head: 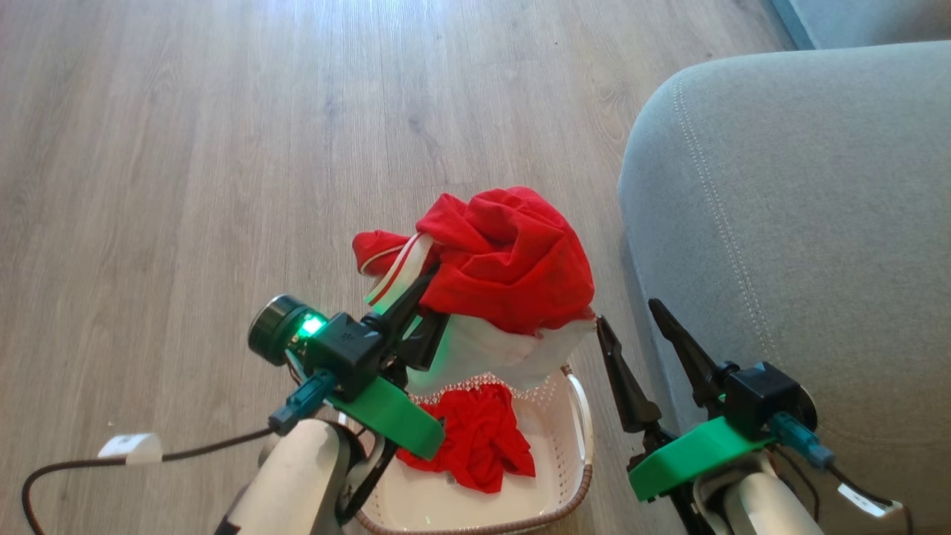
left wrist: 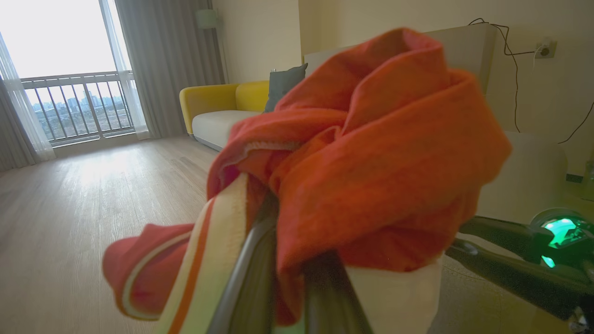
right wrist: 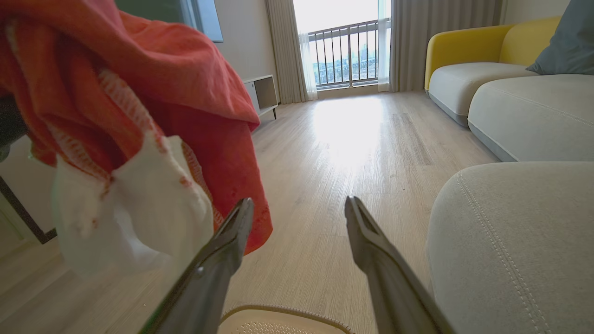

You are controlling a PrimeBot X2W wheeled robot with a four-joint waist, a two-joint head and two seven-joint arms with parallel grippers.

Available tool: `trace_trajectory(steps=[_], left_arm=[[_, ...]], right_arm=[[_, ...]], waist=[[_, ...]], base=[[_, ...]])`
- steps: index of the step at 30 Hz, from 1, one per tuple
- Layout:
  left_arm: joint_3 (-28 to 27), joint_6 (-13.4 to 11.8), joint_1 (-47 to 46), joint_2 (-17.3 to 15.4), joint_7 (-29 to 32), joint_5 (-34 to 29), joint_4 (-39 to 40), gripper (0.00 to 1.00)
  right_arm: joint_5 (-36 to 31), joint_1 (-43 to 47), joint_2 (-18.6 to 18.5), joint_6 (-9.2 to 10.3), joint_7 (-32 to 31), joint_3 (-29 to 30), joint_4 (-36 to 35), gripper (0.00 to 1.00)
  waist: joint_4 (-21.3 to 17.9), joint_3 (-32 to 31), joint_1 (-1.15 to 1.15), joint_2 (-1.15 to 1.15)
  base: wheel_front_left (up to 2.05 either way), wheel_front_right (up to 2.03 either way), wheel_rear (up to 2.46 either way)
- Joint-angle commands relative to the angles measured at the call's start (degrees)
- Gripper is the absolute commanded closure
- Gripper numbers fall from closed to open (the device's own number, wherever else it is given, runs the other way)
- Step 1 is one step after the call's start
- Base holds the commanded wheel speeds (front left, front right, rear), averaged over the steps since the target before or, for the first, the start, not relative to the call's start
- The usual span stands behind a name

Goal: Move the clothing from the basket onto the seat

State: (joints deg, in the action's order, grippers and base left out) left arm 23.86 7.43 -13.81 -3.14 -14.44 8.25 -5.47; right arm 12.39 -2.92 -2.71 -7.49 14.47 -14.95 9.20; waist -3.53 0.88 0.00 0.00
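Observation:
My left gripper (head: 425, 286) is shut on a bunched red garment (head: 513, 260) with a white part and striped trim, held up above the basket (head: 576, 416). In the left wrist view that clothing (left wrist: 371, 157) drapes over my fingers (left wrist: 250, 269). A second red garment (head: 479, 438) lies inside the cream basket with its brown rim. My right gripper (head: 628, 312) stands open and empty, just right of the basket and beside the grey-green seat (head: 802, 223). From the right wrist, the lifted clothing (right wrist: 125, 120) hangs at the left and the seat (right wrist: 515, 241) lies at the right.
Pale wood floor (head: 223, 148) stretches ahead and to the left. A yellow-backed sofa (right wrist: 468, 60) and a window with a balcony railing (right wrist: 345, 51) lie further off. A cable with a white tag (head: 130, 448) trails at my lower left.

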Motion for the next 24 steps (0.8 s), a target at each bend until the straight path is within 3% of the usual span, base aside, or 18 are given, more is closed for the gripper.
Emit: trace_trajectory(steps=[1,13,24], left_arm=[[-2.4,0.0,-2.7,-0.4,-0.6,0.5,1.9,1.0],[-4.1,0.1,-2.5,-0.5,-0.6,0.4,1.6,1.0],[-5.7,0.1,-3.2,-0.7,-0.6,-0.1,0.5,1.0]], right_arm=[[0.4,-1.3,-0.2,0.0,0.5,-0.9,-1.7,0.0],[0.1,-1.3,-0.2,0.0,0.5,-0.8,-1.8,0.0],[0.9,-1.8,-4.0,0.0,0.5,-10.4,-6.4,0.0]], waist=[[0.0,0.0,0.0,0.0],[-0.8,0.4,0.0,0.0],[-1.8,1.2,0.0,0.0]], base=[[0.0,0.0,0.0],[0.0,0.0,0.0],[0.0,0.0,0.0]])
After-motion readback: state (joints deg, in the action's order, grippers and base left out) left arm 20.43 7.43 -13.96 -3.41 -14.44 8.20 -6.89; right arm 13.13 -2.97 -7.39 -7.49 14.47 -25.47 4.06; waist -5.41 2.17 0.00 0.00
